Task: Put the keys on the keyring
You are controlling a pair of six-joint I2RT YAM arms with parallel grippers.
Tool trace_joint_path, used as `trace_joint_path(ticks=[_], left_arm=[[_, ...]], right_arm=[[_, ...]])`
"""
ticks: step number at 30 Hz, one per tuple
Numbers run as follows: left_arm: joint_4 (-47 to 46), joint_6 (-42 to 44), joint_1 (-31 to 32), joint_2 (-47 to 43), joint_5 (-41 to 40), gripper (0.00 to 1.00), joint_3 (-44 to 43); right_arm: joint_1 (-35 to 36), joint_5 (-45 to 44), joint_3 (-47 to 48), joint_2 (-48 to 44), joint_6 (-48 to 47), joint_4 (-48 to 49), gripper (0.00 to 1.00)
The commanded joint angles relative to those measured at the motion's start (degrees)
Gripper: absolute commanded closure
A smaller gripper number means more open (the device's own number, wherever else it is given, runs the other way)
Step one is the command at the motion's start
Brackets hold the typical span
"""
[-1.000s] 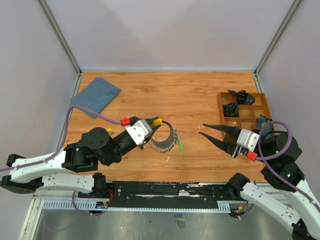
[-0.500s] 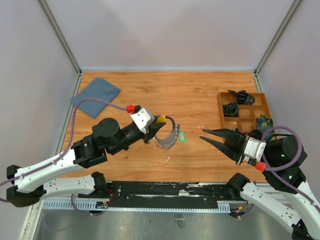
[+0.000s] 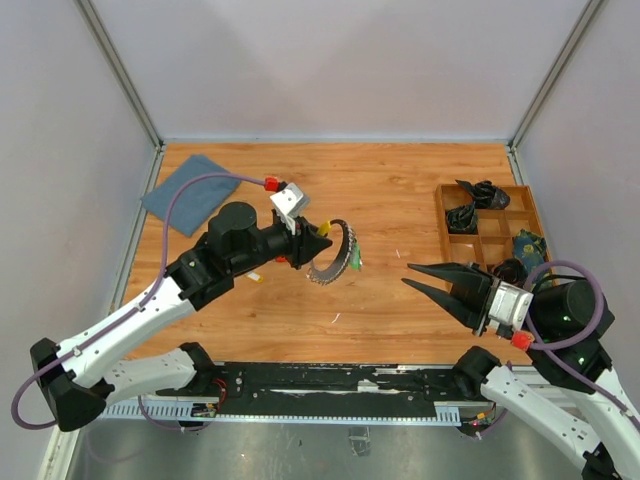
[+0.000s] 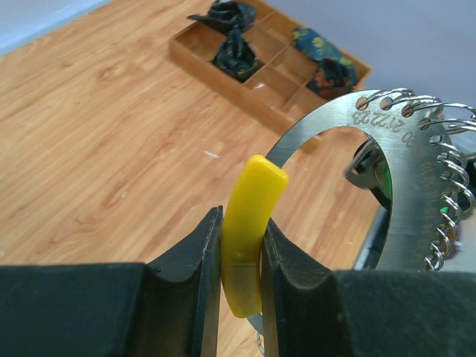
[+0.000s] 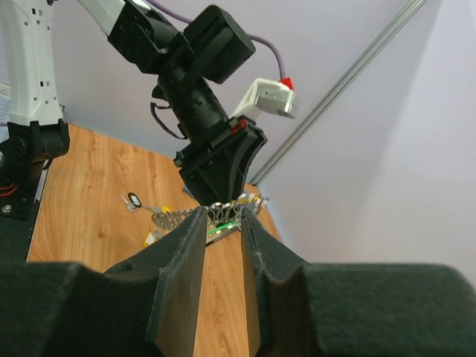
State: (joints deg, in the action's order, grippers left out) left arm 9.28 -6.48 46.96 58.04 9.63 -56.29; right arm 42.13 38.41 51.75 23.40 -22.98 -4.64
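My left gripper point(image 3: 312, 243) is shut on the yellow tag point(image 4: 245, 223) of the keyring point(image 3: 337, 256) and holds the ring tilted above the table. The ring's flat metal arc and wire coils point(image 4: 405, 186) show in the left wrist view, and its green tag point(image 3: 357, 262) hangs on the right side. My right gripper point(image 3: 407, 275) is open and empty, pointing left at the ring from a short way off. In the right wrist view the keyring point(image 5: 178, 218) shows beyond the open fingers. Loose keys lie on the table under the left arm: a black-headed one point(image 5: 134, 199) and a yellow-tagged one point(image 5: 152, 238).
A wooden compartment tray point(image 3: 528, 214) with crumpled black plastic bags stands at the right edge; it also shows in the left wrist view point(image 4: 201, 56). A blue cloth point(image 3: 190, 190) lies at the back left. Small white scraps dot the wood near the middle.
My left arm has lowered the keyring and carried it back and slightly right, tilting it. My right gripper has drawn back a little and stays open.
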Motion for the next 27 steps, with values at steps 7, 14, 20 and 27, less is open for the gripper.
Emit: trace_joint_path(ticks=[7,14,20,27], left_arm=[[-14.2,-12.2,-0.1,-6.4,13.9,1.00,7.8],[-21.0,-13.9,-0.1,-11.5,15.7,1.00,15.7],[-24.6,-11.4,-0.1,-13.3,18.9,1.00,18.4],[-26.1,-7.8,-0.1,-15.6,24.9,0.99,19.6]], right_arm=[[1.1,2.1,-1.7,2.0,-1.0,0.1,0.77],[3.7,0.5,-4.7,2.8,1.8,3.9,0.80],[14.1,-7.6,-3.8,6.7,-5.2,2.4,0.81],[31.1,-21.9,-3.2,10.5,-15.4,2.3,0.83]])
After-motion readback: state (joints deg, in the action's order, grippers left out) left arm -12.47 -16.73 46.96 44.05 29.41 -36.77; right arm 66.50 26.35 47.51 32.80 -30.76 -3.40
